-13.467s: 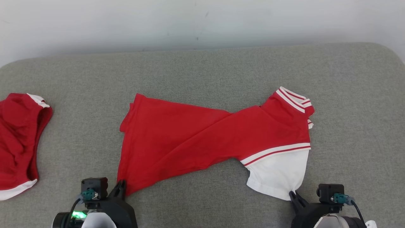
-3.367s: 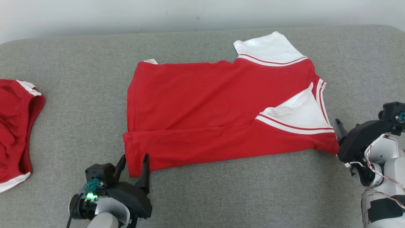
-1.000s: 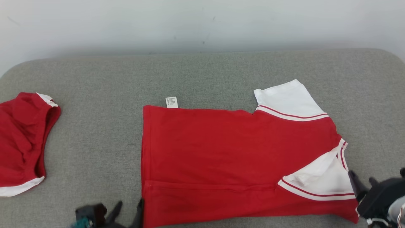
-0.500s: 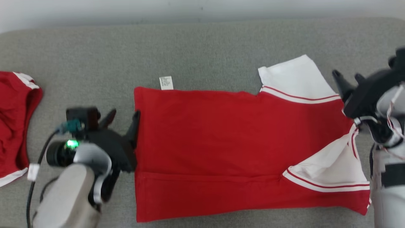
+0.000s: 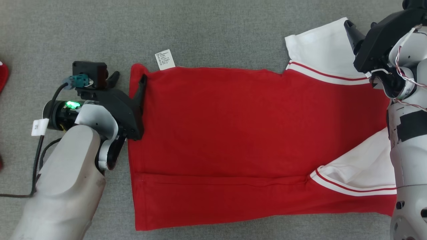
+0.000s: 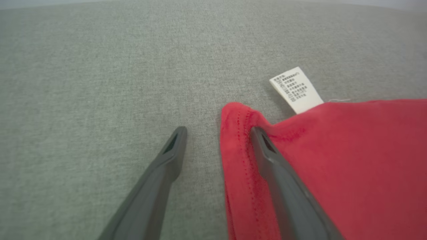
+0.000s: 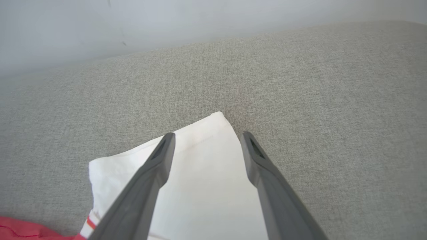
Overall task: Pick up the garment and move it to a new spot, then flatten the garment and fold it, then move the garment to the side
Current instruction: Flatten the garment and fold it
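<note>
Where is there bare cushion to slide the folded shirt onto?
Bare cushion lies beyond the shirt's far edge, between the care tag and the white sleeve. Crowded: left gripper at the hem corner, right gripper at the sleeve, second red garment at left edge.

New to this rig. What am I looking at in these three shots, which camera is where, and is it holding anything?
It is a two-armed robot. Each arm ends in a claw with two long dark fingers. The wide picture comes from a camera on its head, looking down at a grey padded surface. On it lies a red shirt with white sleeves, spread mostly flat, with a care label poking out at its far edge. The other two pictures come from cameras on the wrists, each looking along that arm's own fingers. The left claw is open and straddles the shirt's far hem corner, one finger over red cloth and the other over bare grey. The right claw is open over the corner of the far white sleeve. Nothing is held.
</note>
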Controlling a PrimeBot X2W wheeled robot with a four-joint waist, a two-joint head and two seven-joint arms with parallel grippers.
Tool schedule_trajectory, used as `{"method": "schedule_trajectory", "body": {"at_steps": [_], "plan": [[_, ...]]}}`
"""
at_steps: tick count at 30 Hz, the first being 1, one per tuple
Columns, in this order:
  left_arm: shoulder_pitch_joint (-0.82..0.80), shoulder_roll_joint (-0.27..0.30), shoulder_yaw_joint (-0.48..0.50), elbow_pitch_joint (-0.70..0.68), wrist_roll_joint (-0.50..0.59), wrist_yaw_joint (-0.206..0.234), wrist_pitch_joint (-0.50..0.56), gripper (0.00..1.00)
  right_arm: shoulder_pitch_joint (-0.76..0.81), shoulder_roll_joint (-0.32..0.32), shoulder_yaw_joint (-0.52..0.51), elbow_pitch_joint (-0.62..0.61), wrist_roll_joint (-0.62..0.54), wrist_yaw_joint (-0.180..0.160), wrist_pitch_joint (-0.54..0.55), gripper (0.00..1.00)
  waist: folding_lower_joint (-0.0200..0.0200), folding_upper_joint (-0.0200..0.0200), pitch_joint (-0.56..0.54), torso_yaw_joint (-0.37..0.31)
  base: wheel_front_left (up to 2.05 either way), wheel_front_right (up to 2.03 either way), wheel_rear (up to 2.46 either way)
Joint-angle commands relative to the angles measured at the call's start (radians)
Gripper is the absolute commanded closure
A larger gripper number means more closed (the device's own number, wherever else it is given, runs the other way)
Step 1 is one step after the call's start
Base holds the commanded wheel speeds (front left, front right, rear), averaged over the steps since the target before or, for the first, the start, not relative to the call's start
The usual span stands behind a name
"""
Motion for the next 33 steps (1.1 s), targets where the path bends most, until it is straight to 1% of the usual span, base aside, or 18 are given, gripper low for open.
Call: {"method": "schedule_trajectory", "body": {"at_steps": [1, 4, 7, 12, 13, 15, 19, 22, 27, 32, 33], "plan": [[-0.015, -0.005, -0.006, 0.015, 0.007, -0.006, 0.001, 0.0, -0.023, -0.003, 0.001, 0.026, -0.008, -0.002, -0.017, 0.0, -0.0004, -0.0002, 0.02, 0.01, 0.0, 0.0, 0.0], [-0.026, -0.009, -0.017, 0.047, 0.015, -0.009, -0.005, 0.0, -0.053, -0.006, 0.02, 0.08, -0.015, -0.002, -0.031, 0.0, -0.0004, -0.0002, 0.023, 0.016, 0.0, 0.0, 0.0], [-0.044, -0.01, -0.033, 0.07, 0.021, -0.024, 0.004, 0.0, -0.078, -0.015, 0.029, 0.125, -0.02, -0.002, -0.046, 0.0, -0.0004, -0.0002, 0.027, 0.022, 0.0, 0.0, 0.0], [-0.07, -0.017, -0.063, 0.103, 0.022, -0.064, 0.034, 0.0, -0.113, -0.034, 0.031, 0.201, -0.041, -0.002, -0.067, 0.0, -0.0004, -0.0002, 0.03, 0.035, 0.0, 0.0, 0.0], [-0.072, -0.017, -0.065, 0.111, 0.013, -0.073, 0.041, 0.17, -0.119, -0.038, 0.03, 0.214, -0.046, -0.002, -0.072, 0.0, -0.0004, -0.0002, 0.031, 0.037, 0.0, 0.0, 0.0], [-0.081, -0.016, -0.072, 0.125, -0.001, -0.101, 0.068, 1.0, -0.133, -0.048, 0.034, 0.244, -0.055, -0.002, -0.075, 0.0, -0.0004, -0.0002, 0.037, 0.041, 0.0, 0.0, 0.0], [-0.094, -0.001, -0.084, 0.139, -0.028, -0.14, 0.128, 1.0, -0.174, -0.063, 0.044, 0.286, -0.073, -0.002, -0.091, 0.0, -0.0004, -0.0002, 0.054, 0.05, 0.0, 0.0, 0.0], [-0.11, 0.004, -0.079, 0.131, -0.047, -0.149, 0.142, 1.0, -0.198, -0.075, 0.049, 0.322, -0.088, -0.002, -0.09, 0.0, -0.0004, -0.0002, 0.069, 0.06, 0.0, 0.0, 0.0], [-0.114, -0.001, -0.078, 0.118, -0.054, -0.148, 0.145, 1.0, -0.219, -0.088, 0.058, 0.37, -0.123, -0.002, -0.074, 0.0, -0.0004, -0.0002, 0.085, 0.069, 0.0, 0.0, 0.0], [-0.116, -0.006, -0.081, 0.105, -0.06, -0.146, 0.141, 1.0, -0.213, -0.096, 0.081, 0.44, -0.145, -0.002, -0.025, 0.0, -0.0004, -0.0002, 0.101, 0.076, 0.0, 0.0, 0.0], [-0.116, -0.005, -0.081, 0.105, -0.061, -0.145, 0.139, 1.0, -0.211, -0.092, 0.087, 0.455, -0.144, -0.002, -0.007, 0.07, -0.0004, -0.0002, 0.103, 0.075, 0.0, 0.0, 0.0]]}}
